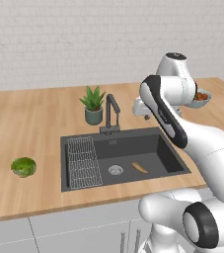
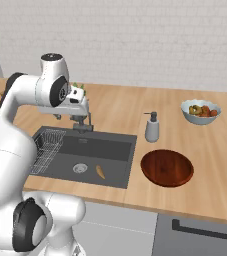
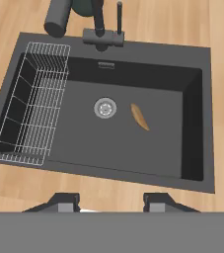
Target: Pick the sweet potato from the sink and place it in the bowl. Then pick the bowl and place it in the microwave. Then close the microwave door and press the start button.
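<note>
The sweet potato [image 1: 139,167] [image 2: 100,172] [image 3: 139,116] lies flat on the floor of the dark grey sink [image 1: 133,148] [image 2: 110,150] [image 3: 133,153], just right of the round drain. My gripper [image 3: 112,203] [image 2: 75,116] [image 1: 142,108] hovers high above the sink near the faucet, pointing down. It is open, with nothing between its fingers [image 3: 66,202]. The reddish-brown bowl [image 2: 167,167] sits on the wooden counter to the right of the sink and holds nothing. The microwave and its door are out of view.
A wire rack [image 1: 83,162] [image 3: 32,104] fills the sink's left side, and a dark faucet [image 1: 111,113] stands behind the basin. A potted plant [image 1: 93,105], a lettuce [image 1: 23,166], a soap dispenser [image 2: 152,127] and a fruit bowl [image 2: 200,111] stand on the counter.
</note>
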